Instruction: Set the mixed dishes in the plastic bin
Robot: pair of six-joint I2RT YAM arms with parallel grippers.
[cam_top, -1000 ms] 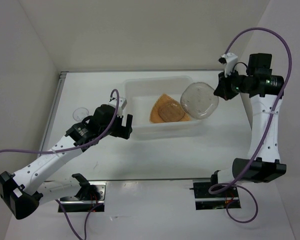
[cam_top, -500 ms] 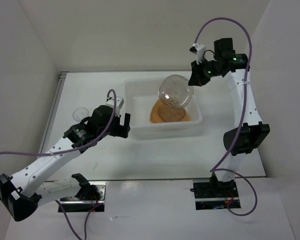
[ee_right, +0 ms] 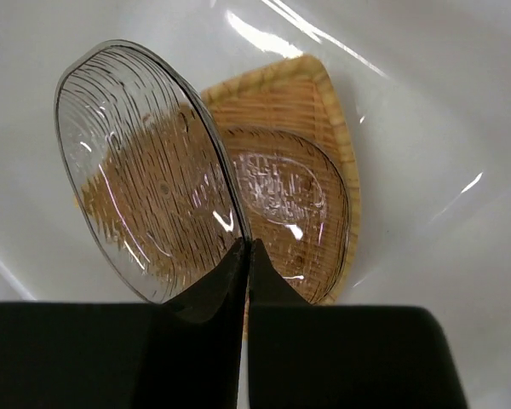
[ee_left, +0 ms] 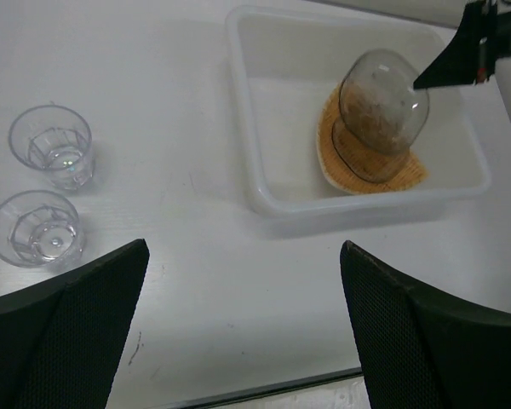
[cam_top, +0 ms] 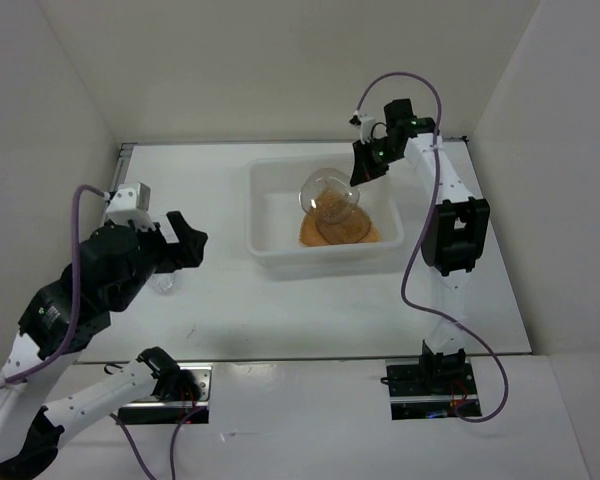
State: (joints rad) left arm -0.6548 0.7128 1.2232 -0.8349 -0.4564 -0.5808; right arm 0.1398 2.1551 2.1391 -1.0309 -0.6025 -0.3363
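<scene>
Two clear cups (ee_left: 51, 145) stand on the tabletop (ee_left: 187, 85), ahead-left of the nearer left claw (ee_left: 244, 247), which is wide open and empty. Over the plastic bin (cam_top: 325, 262), the right claw (ee_right: 243, 256) pinches a grey plate (ee_right: 145, 204) by its rim, steeply tilted above the woven plate (ee_right: 272, 94).

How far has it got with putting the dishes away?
Done: the woven plate lies in the bin with one grey plate on it. In hand: the right gripper holds the second grey plate tilted over the bin. To do: two clear cups stand on the table.
</scene>
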